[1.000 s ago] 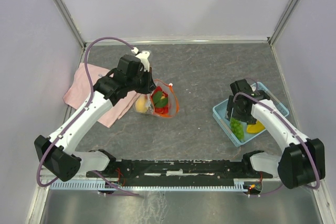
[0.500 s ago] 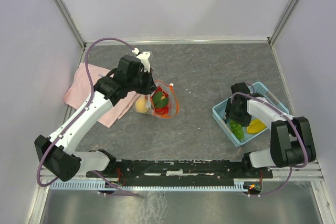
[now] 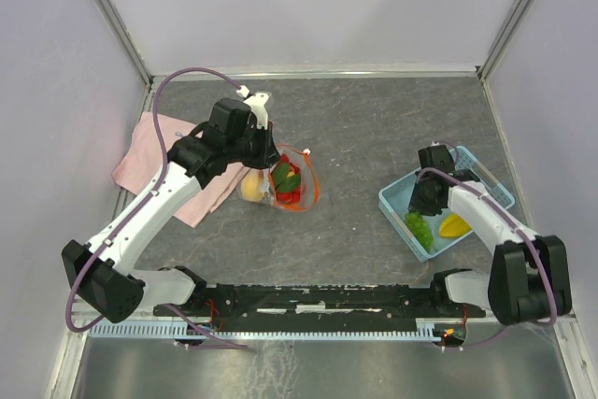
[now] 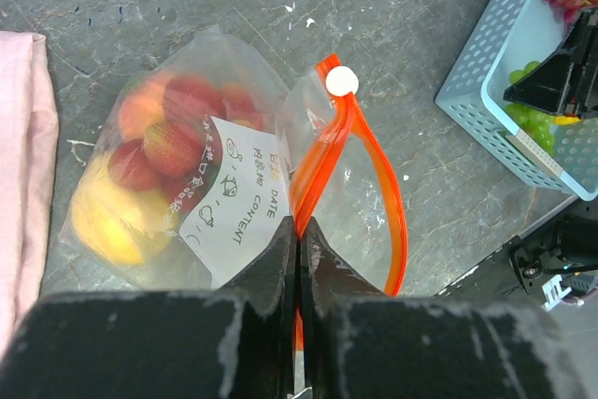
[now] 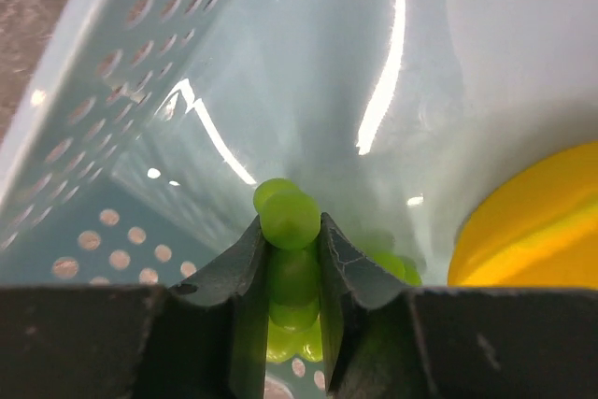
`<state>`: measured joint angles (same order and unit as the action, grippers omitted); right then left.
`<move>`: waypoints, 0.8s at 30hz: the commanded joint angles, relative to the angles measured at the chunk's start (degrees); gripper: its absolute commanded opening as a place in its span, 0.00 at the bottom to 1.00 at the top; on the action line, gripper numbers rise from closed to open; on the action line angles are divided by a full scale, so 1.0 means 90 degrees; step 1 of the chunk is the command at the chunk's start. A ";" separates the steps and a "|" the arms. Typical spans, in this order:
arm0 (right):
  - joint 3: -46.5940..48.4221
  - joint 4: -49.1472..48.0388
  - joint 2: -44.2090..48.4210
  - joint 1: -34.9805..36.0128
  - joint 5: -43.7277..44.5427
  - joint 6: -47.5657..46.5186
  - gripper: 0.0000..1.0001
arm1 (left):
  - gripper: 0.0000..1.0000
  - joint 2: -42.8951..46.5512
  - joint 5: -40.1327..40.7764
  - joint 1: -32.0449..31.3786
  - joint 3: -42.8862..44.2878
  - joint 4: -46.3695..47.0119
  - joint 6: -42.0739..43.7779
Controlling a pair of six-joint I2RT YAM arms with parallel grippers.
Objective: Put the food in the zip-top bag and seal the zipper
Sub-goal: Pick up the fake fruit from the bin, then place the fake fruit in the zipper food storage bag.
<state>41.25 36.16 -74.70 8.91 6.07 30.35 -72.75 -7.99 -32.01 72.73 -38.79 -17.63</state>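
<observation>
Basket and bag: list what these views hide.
Left wrist view: the zipper disappears behind the left tool; the basket runs off the right edge.
Right wrist view: the right tool hides part of the green grapes; the yellow piece is cut off.

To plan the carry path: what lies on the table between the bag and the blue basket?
Nothing but bare grey table; the top view shows it between bag and basket.

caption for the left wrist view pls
Left gripper pinching the zipper of the open bag holding fruit, basket at right
</observation>
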 commanded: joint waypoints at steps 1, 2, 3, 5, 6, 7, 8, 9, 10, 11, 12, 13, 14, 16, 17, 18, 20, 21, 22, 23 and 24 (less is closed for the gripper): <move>0.0223 0.0275 0.0762 -0.0023 0.0184 -0.0026 0.27 | 0.03 -0.0026 -0.0324 -0.0008 0.0077 0.0381 0.0144; 0.0271 0.0337 0.0928 -0.0023 0.0194 -0.0038 0.26 | 0.03 -0.0041 -0.0329 -0.0008 0.0090 0.0377 0.0142; 0.0333 0.0383 0.1018 -0.0023 0.0195 -0.0055 0.25 | 0.03 -0.0049 -0.0331 -0.0008 0.0101 0.0378 0.0134; 0.0469 0.0482 0.1182 -0.0030 0.0187 -0.0070 0.22 | 0.03 -0.0069 -0.0355 -0.0008 0.0128 0.0373 0.0116; 0.0531 0.0526 0.1266 -0.0025 0.0172 -0.0080 0.21 | 0.03 -0.0079 -0.0376 -0.0008 0.0147 0.0374 0.0101; 0.0587 0.0561 0.1358 -0.0014 0.0155 -0.0087 0.21 | 0.03 -0.0091 -0.0420 -0.0013 0.0164 0.0379 0.0088; 0.0667 0.0600 0.1450 -0.0013 0.0119 -0.0085 0.20 | 0.03 -0.0104 -0.0429 -0.0008 0.0184 0.0383 0.0077; 0.0751 0.0622 0.1555 -0.0014 0.0066 -0.0102 0.20 | 0.03 -0.0114 -0.0429 -0.0013 0.0202 0.0384 0.0066; 0.0828 0.0610 0.1663 -0.0018 -0.0032 -0.0122 0.20 | 0.03 -0.0119 -0.0438 -0.0008 0.0225 0.0379 0.0056; 0.0917 0.0561 0.1757 -0.0014 -0.0187 -0.0145 0.19 | 0.03 -0.0133 -0.0449 -0.0008 0.0250 0.0383 0.0055; 0.1019 0.0490 0.1860 -0.0006 -0.0336 -0.0149 0.19 | 0.03 -0.0146 -0.0465 -0.0008 0.0277 0.0384 0.0046; 0.1123 0.0418 0.1944 -0.0006 -0.0546 -0.0136 0.19 | 0.03 -0.0168 -0.0476 -0.0010 0.0309 0.0382 0.0030; 0.1237 0.0341 0.2023 0.0005 -0.0687 -0.0110 0.18 | 0.03 -0.0184 -0.0502 -0.0008 0.0337 0.0376 0.0021; 0.1470 0.0179 0.2119 0.0051 -0.0945 -0.0051 0.18 | 0.03 -0.0214 -0.0550 -0.0008 0.0388 0.0384 -0.0008; 0.1560 0.0066 0.2158 0.0076 -0.1058 -0.0015 0.17 | 0.03 -0.0230 -0.0557 -0.0003 0.0406 0.0384 -0.0021; 0.1655 -0.0054 0.2189 0.0116 -0.1191 0.0020 0.17 | 0.03 -0.0241 -0.0565 -0.0007 0.0427 0.0384 -0.0039; 0.1759 -0.0358 0.2250 0.0215 -0.1418 0.0125 0.17 | 0.03 -0.0265 -0.0561 -0.0010 0.0461 0.0382 -0.0057; 0.1758 -0.0566 0.2281 0.0282 -0.1535 0.0204 0.17 | 0.03 -0.0275 -0.0567 -0.0008 0.0479 0.0374 -0.0062; 0.1750 -0.0803 0.2301 0.0356 -0.1646 0.0304 0.17 | 0.03 -0.0289 -0.0562 -0.0005 0.0496 0.0374 -0.0068; 0.1705 -0.1153 0.2306 0.0444 -0.1761 0.0403 0.17 | 0.03 -0.0298 -0.0567 -0.0008 0.0507 0.0367 -0.0072; 0.1642 -0.1472 0.2299 0.0541 -0.1877 0.0509 0.17 | 0.03 -0.0312 -0.0567 -0.0009 0.0517 0.0372 -0.0073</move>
<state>54.74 34.92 -54.81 11.31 -4.89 31.38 -75.46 -11.25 -32.01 74.43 -38.11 -17.67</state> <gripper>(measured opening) 0.277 0.043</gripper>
